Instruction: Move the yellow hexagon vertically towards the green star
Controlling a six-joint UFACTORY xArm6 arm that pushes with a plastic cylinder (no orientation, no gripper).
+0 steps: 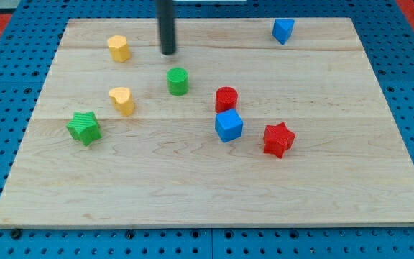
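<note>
Our rod has no jaws to open or shut, so nothing is held; my tip sits on the wooden board near the view's top, approx. midway btw the yellow hexagon and the green cylinder, touching neither. We see the yellow hexagon at upper left, just left of my tip w/ a clear gap. Green star lies well below the hexagon, near the board's left edge, a bit further to the view's left. Btw them, slightly right, is a yellow heart-like block, apart from both. Green cylinder stands below and just right of my tip. Further right: red cylinder w/ a blue cube right below it, prob. touching, can't tell for sure. Red star sits right of the cube, apart. Another blue block, shape unclear, is at top right, well away from the rest.
</note>
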